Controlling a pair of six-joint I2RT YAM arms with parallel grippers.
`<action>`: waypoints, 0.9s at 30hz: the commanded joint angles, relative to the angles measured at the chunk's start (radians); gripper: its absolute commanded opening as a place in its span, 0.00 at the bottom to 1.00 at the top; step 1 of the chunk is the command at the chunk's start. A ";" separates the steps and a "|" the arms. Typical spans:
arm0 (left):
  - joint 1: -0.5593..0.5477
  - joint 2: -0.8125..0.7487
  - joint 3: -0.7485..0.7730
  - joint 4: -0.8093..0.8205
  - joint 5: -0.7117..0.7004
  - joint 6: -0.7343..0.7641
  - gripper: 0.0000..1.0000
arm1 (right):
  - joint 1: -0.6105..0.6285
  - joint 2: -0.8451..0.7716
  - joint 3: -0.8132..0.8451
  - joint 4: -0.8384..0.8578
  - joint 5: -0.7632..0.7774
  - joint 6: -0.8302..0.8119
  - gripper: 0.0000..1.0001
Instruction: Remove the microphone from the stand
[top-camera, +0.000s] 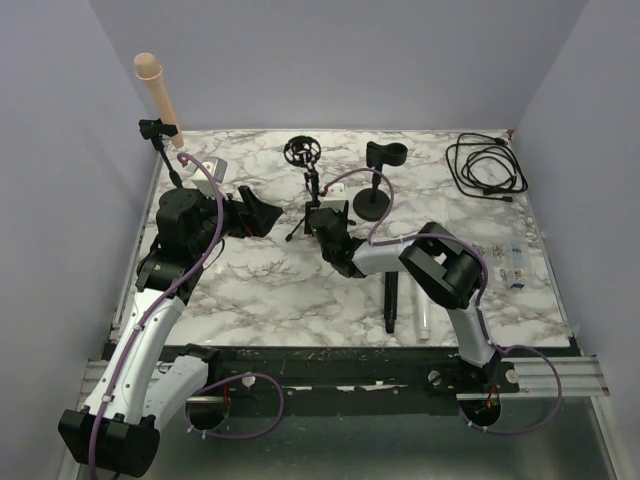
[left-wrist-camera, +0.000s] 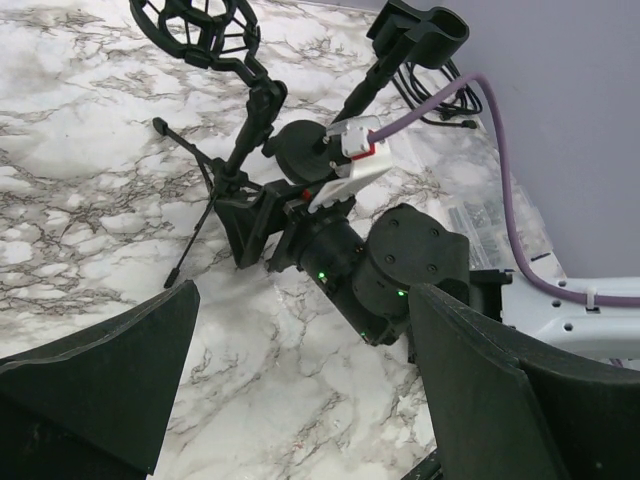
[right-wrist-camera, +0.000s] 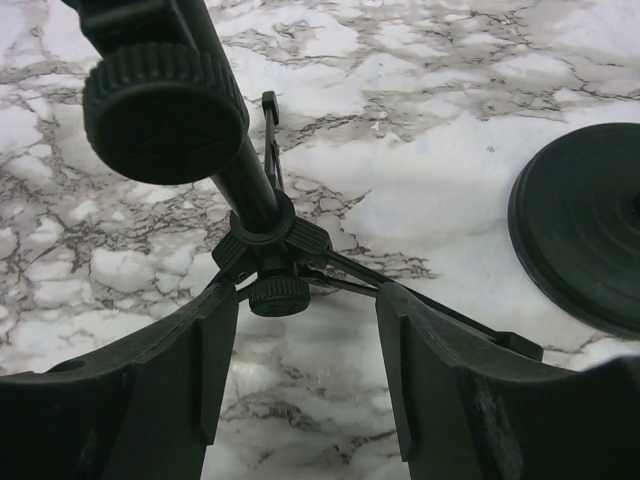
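Note:
A black tripod stand (top-camera: 306, 205) with an empty round shock mount (top-camera: 300, 150) stands mid-table. My right gripper (top-camera: 318, 220) is open, low at the tripod's foot. In the right wrist view its fingers (right-wrist-camera: 215, 340) flank the leg hub (right-wrist-camera: 275, 250) and small knob (right-wrist-camera: 279, 295) without touching them. My left gripper (top-camera: 264, 214) is open and empty, just left of the tripod, pointing at it. A black microphone-like cylinder (top-camera: 390, 300) lies on the table near the right arm. A tan cylinder (top-camera: 156, 92) sits clipped in a stand (top-camera: 160, 140) at the far left corner.
A round-base stand (top-camera: 373, 207) with an empty clip (top-camera: 386, 154) stands right of the tripod; its base shows in the right wrist view (right-wrist-camera: 585, 240). A clear tube (top-camera: 422, 318) lies beside the black cylinder. A coiled cable (top-camera: 487, 166) and small packets (top-camera: 511, 263) lie far right.

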 joint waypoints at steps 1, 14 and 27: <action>0.006 -0.010 -0.006 0.020 -0.008 0.011 0.88 | -0.009 0.085 0.095 -0.128 -0.006 0.041 0.63; 0.007 -0.015 -0.002 0.009 -0.041 0.031 0.88 | -0.015 0.094 0.229 -0.236 -0.065 0.015 0.73; 0.041 -0.054 -0.011 0.020 -0.248 0.076 0.92 | -0.015 -0.284 0.149 -0.412 -0.358 0.003 0.92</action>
